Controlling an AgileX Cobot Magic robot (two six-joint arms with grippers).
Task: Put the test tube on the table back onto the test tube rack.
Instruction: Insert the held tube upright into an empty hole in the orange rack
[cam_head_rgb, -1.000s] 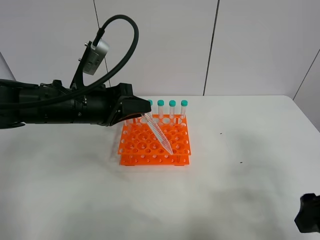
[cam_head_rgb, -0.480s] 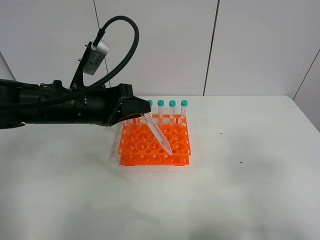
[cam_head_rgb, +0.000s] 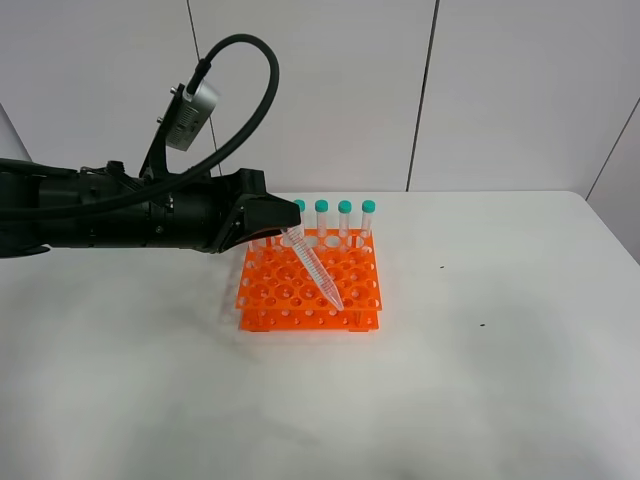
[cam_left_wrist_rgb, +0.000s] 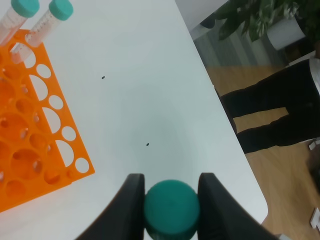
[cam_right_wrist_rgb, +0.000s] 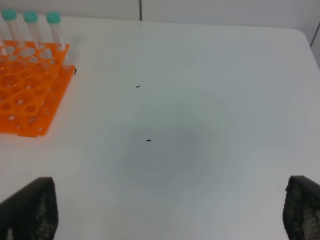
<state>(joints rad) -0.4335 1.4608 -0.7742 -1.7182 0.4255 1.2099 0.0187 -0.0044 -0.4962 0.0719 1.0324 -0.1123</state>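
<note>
My left gripper (cam_head_rgb: 283, 224) is shut on the teal-green cap end of the test tube (cam_head_rgb: 316, 272). It holds the tube tilted, with the pointed tip low over the front right part of the orange test tube rack (cam_head_rgb: 268, 292). In the left wrist view the cap (cam_left_wrist_rgb: 171, 212) sits between the two fingers (cam_left_wrist_rgb: 132, 200) of the gripper (cam_left_wrist_rgb: 171, 190), with the rack (cam_left_wrist_rgb: 35, 120) beside it. Several capped tubes (cam_head_rgb: 344, 218) stand in the rack's back row. My right gripper (cam_right_wrist_rgb: 170, 200) is open and empty over the white table (cam_head_rgb: 480, 350), far right of the rack (cam_right_wrist_rgb: 27, 95); it is out of the exterior view.
The left arm's black body and cable loop (cam_head_rgb: 130, 215) stretch over the table's left side. The table's right edge (cam_left_wrist_rgb: 220, 100) lies beyond the rack, with a standing person's legs (cam_left_wrist_rgb: 280, 115) on the floor past it. Small dark specks (cam_right_wrist_rgb: 148, 140) mark the tabletop.
The right gripper, seen one second ago at the lower right corner of the exterior view, has left that view. The left gripper and tube have hardly moved.
</note>
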